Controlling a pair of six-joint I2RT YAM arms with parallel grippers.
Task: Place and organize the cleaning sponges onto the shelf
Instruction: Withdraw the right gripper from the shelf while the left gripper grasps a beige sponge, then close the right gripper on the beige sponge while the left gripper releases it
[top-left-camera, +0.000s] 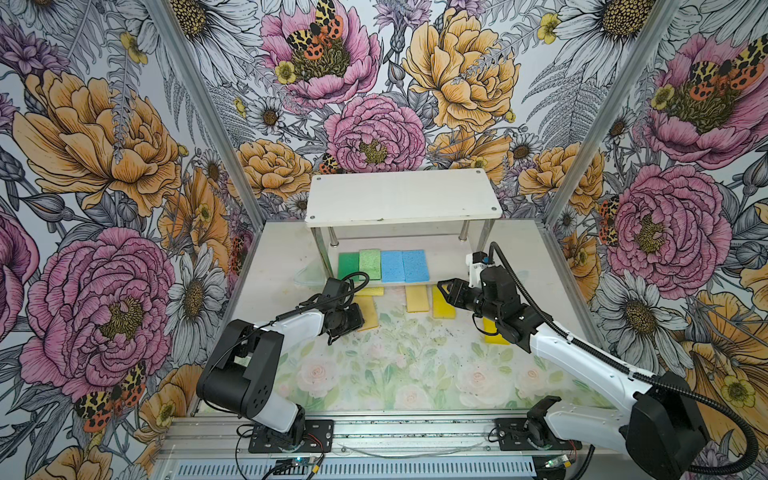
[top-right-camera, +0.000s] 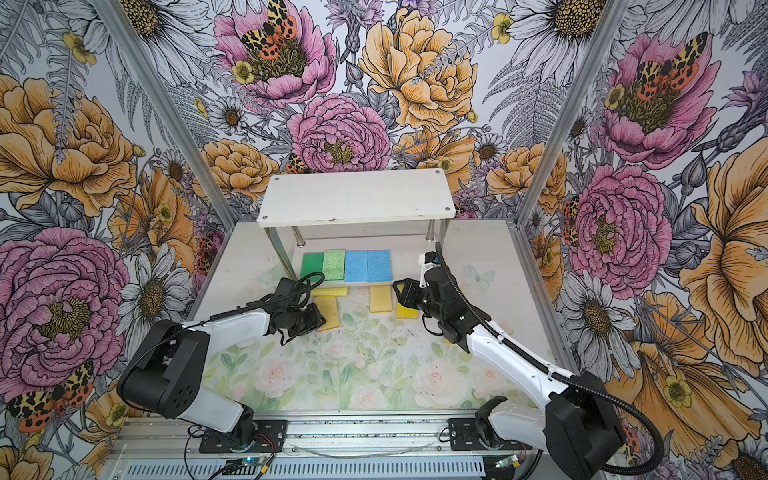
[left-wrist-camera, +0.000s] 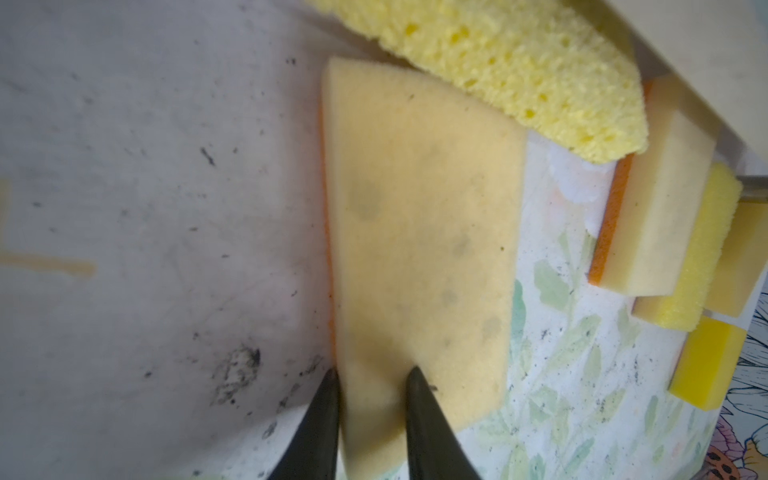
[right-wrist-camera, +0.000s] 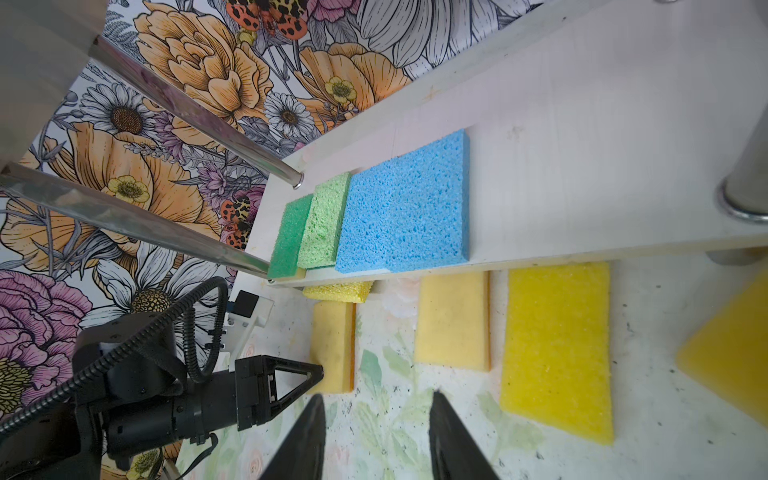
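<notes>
Four sponges (top-left-camera: 382, 266) (greens, blues) sit on the shelf (top-left-camera: 399, 199); my left end effector (left-wrist-camera: 372, 374) pinches a tan sponge (left-wrist-camera: 415, 228), my right end effector (right-wrist-camera: 376, 399) is spread and empty, and the yellow sponges (right-wrist-camera: 557, 349) wait on the table (top-left-camera: 395, 365).

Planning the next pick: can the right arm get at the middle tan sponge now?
Probably yes: the right gripper hangs open and empty just before the middle tan sponge, flat on the table, apart from its neighbours.

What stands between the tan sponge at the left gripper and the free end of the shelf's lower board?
The right gripper hangs just in front of that free end of the lower board. A porous yellow sponge lies just beyond the tan sponge, at the board's front edge.
</notes>
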